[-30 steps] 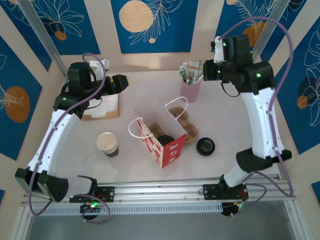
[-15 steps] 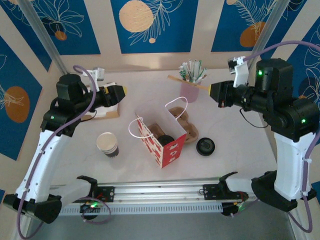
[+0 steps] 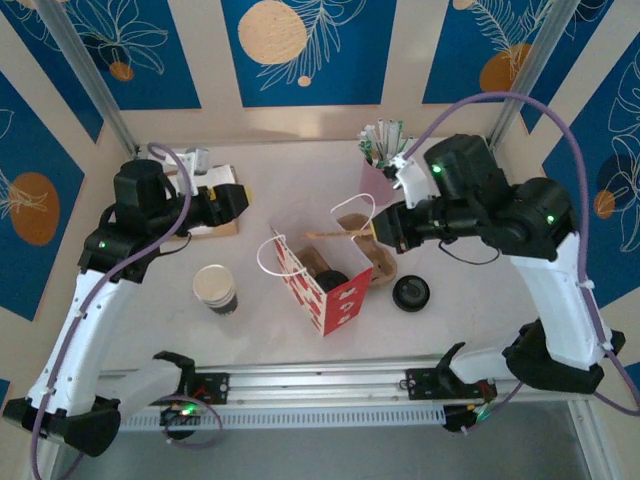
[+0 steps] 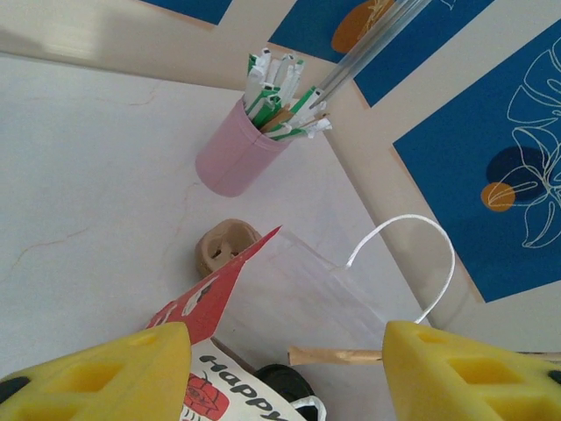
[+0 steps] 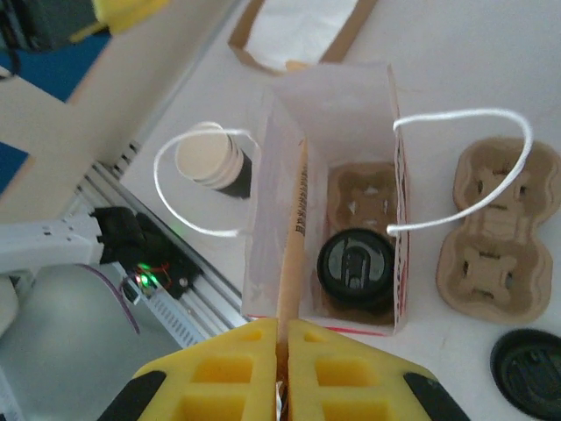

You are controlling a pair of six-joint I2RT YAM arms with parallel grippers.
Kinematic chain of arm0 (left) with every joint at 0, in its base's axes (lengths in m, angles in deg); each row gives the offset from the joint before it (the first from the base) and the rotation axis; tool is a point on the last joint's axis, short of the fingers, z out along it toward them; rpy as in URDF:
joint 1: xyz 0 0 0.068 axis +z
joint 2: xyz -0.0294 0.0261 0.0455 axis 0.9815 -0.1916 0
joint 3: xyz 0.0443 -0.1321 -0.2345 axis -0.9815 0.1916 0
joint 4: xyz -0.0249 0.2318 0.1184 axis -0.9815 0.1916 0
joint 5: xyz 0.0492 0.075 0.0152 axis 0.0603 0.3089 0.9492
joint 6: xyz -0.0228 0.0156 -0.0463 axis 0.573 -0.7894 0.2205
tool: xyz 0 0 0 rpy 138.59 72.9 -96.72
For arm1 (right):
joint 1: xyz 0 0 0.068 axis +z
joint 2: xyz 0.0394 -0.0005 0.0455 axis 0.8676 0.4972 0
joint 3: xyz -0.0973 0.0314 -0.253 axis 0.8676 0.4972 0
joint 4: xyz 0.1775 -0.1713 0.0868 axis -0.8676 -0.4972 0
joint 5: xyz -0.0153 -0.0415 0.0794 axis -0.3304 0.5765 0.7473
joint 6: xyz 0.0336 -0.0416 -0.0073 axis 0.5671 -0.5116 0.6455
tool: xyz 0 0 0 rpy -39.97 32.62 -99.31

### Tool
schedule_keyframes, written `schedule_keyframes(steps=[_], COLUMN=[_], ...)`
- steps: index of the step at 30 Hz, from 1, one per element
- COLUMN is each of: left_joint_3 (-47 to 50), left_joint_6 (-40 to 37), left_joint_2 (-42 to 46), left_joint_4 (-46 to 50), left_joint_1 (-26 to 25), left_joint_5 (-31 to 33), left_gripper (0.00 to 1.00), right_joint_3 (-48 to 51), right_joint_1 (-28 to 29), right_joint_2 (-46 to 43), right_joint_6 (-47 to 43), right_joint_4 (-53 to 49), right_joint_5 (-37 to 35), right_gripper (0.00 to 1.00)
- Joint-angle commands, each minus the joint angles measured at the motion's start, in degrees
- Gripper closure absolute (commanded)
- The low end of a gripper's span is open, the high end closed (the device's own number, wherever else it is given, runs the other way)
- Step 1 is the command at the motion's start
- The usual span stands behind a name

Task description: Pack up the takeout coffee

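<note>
My right gripper [image 5: 282,326] pinches a wooden stick [image 5: 294,230] over the bag [image 5: 342,114]. The takeout coffee [image 5: 355,266] sits inside, just beyond my fingertips. My left gripper [image 4: 285,351] gapes wide, empty.

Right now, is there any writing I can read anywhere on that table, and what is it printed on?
"Happy": on the red-and-white bag, left wrist view; further words cut off.
Print along the stick above the bag, right wrist view: too small to read.
Nothing else readable.
</note>
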Motion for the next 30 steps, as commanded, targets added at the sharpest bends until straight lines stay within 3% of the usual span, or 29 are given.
schedule_keyframes(steps=[1,8,18,30], left_joint_3=[1.00,2.17,3.53,5.24], left_joint_6=[-2.36,-4.32,-7.01,-7.63], left_joint_2=[0.75,0.62,-0.19,-1.37], left_joint_4=[1.64,2.40,2.69,1.31], left_joint_1=[-0.59,-0.59,-0.74,-0.67], left_joint_5=[1.21,2.13,2.53,3.22], left_gripper=[0.41,0.40,0.40,0.40], right_joint_3=[-2.01,-8.39,-16.53,-16.32], right_joint_1=[3.14,5.26,5.21,4.66], right_joint_2=[4.23,15.20,28.20,34.48], right_joint_6=[1.77,0.62,-1.35,-2.46], right_joint_4=[-3.39,-5.01,-5.07,-2.26], right_joint_5=[-6.54,-9.55,-6.41,-4.14], right_gripper=[0.88,0.88,0.88,0.88])
